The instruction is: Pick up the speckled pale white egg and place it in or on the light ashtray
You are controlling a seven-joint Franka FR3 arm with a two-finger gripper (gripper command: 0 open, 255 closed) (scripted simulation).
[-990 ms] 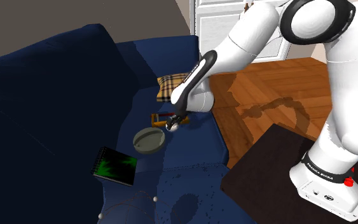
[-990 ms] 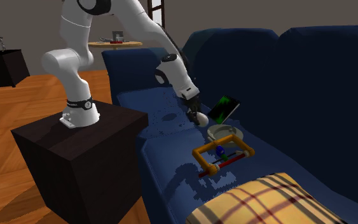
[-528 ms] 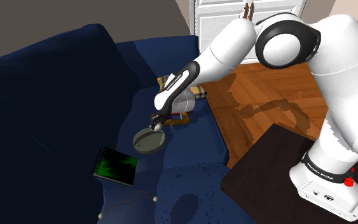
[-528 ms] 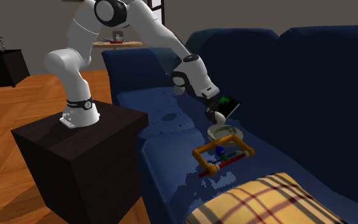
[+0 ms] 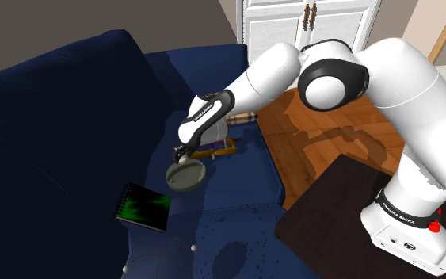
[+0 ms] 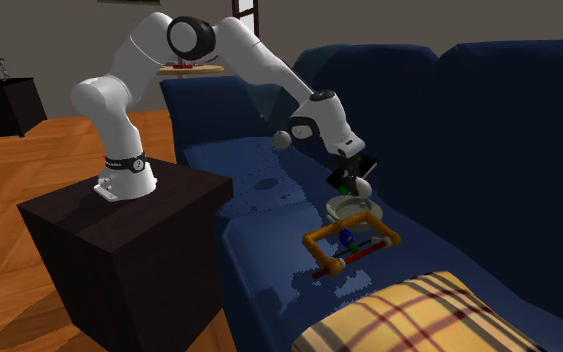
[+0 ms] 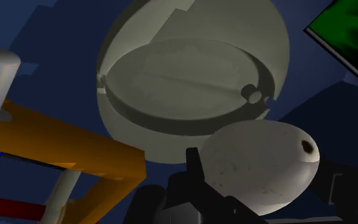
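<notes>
A pale speckled egg (image 7: 260, 162) with a small dark hole at one end is clasped between my black fingers (image 7: 194, 167). My gripper (image 5: 183, 156) hangs just above the round grey-white ashtray (image 5: 175, 181), which rests on the dark blue sofa seat. In the second exterior view the egg (image 6: 363, 186) sits in the gripper (image 6: 358, 183) a little above the ashtray (image 6: 341, 209). In the wrist view the ashtray (image 7: 190, 76) lies straight beyond the egg, its shallow bowl bare.
An orange frame toy (image 6: 352, 240) lies on the seat close beside the ashtray. A black and green flat book (image 5: 143, 208) lies on its other side. A plaid cushion (image 6: 419, 318) rests further along the sofa. My dark stand (image 5: 348, 218) is beside the sofa.
The arm has swung the egg toward the shoulder view's left, from beside the orange toy to over the ashtray, and stretched out further.
</notes>
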